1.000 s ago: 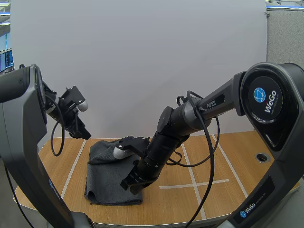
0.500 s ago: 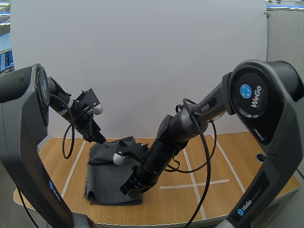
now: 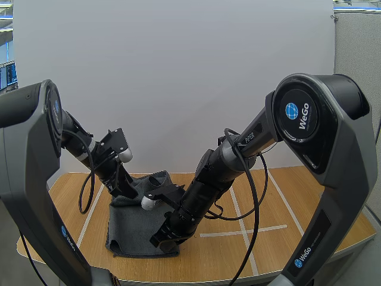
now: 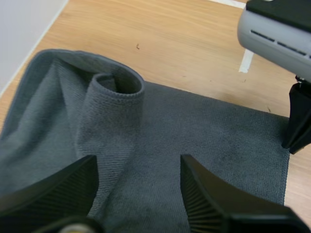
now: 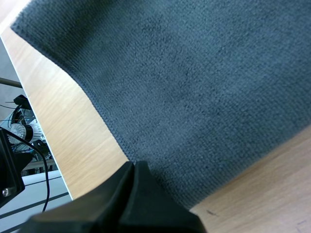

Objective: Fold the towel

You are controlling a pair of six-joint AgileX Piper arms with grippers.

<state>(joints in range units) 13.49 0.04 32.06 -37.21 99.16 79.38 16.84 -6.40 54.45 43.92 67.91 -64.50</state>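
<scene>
A dark grey towel (image 3: 132, 221) lies folded on the wooden table's left side, and a loose rolled fold (image 4: 116, 85) stands up at its back edge. My left gripper (image 3: 128, 188) hovers open just over the back part of the towel (image 4: 204, 136), one finger on each side of the cloth beside that roll. My right gripper (image 3: 161, 241) is low at the towel's front right edge. Its fingers (image 5: 134, 170) lie together as one dark wedge, the tip touching the border of the towel (image 5: 194, 73). From the left wrist view, the right gripper (image 4: 297, 124) stands at the towel's far edge.
The wooden table (image 3: 280, 238) carries white tape lines (image 3: 241, 231) to the right of the towel. Bare wood lies right of the right arm. The table's front edge (image 3: 196, 279) runs close below the towel.
My left gripper has come down and to the right, from above the table's left edge to the towel's back part. The right gripper has sunk slightly toward the towel's front edge.
</scene>
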